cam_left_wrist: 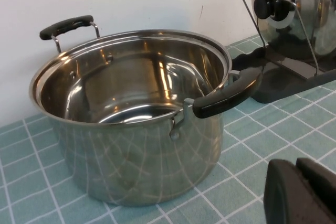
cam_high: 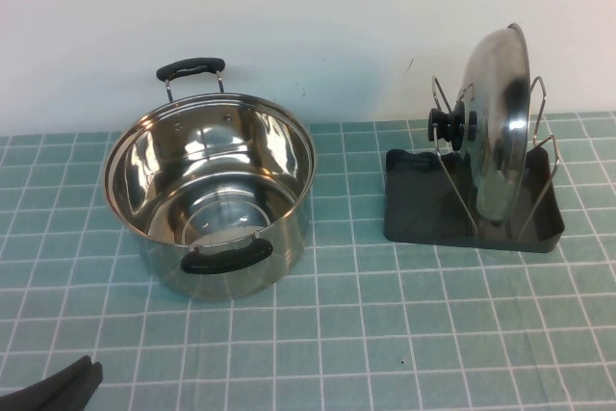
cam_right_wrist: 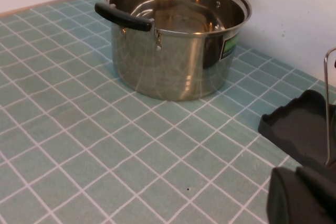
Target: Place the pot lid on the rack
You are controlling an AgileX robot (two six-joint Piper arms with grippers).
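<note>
The pot lid (cam_high: 502,137) stands on edge in the wire loops of the black rack (cam_high: 422,207) at the back right, its black knob (cam_high: 449,128) facing the pot. It also shows in the left wrist view (cam_left_wrist: 310,22) on the rack (cam_left_wrist: 281,82). My left gripper (cam_high: 69,382) is shut and empty, raised above the table's front left corner; in its wrist view (cam_left_wrist: 303,192) it sits in front of the pot. My right gripper (cam_right_wrist: 305,195) is shut and empty, high above the table; it is out of the high view.
An open steel pot (cam_high: 212,190) with two black handles stands at the left centre of the green tiled table (cam_high: 385,334). A white wall runs right behind the pot and rack.
</note>
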